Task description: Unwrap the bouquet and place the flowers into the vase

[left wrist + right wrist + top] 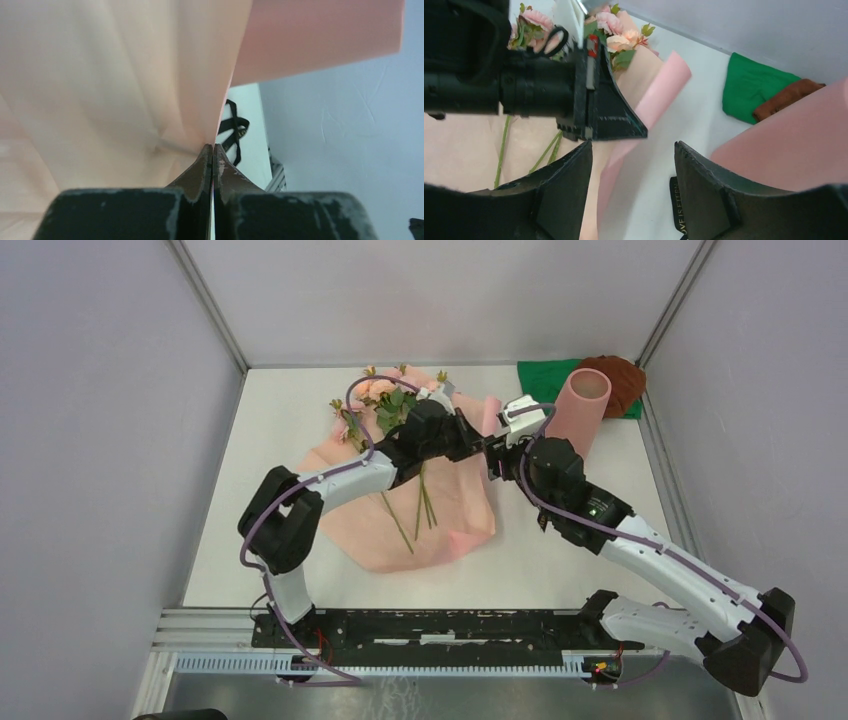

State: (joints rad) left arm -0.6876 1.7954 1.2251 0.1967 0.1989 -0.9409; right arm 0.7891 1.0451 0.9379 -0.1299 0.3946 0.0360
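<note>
Though freed from the wrap, lying flat as loose flowers on the opened paper, with blooms toward the far wall and thin green stems pointing back toward the arm bases. Spread beneath them as one wide pink sheet over the middle of the surface.

Pinched at its right-hand edge by the left tool, with both fingers pressed together on a fold of the sheet and no gap between them. Raised at that spot into a standing curl, just right of the stems and blooms. Crossed above the stems by the left forearm, so that tool and blooms sit near each other but not touching.

Faced from the right by the right tool, with jaws apart and nothing gripped, and with tips near the left tool's fingers yet clear of them, just beside the raised paper edge.

Lying on the bare surface beside the sheet's edge, under the two tools, as a looped black ribbon.

Set beyond the right tool, toward the far right corner, as the vase, with its open mouth turned toward the far wall. Hard to say whether upright or tipped. Well apart from the blooms, and nearer the right tool than the left.

Backed just behind by a green cloth and a brown bundle, side by side at the far wall.
</note>
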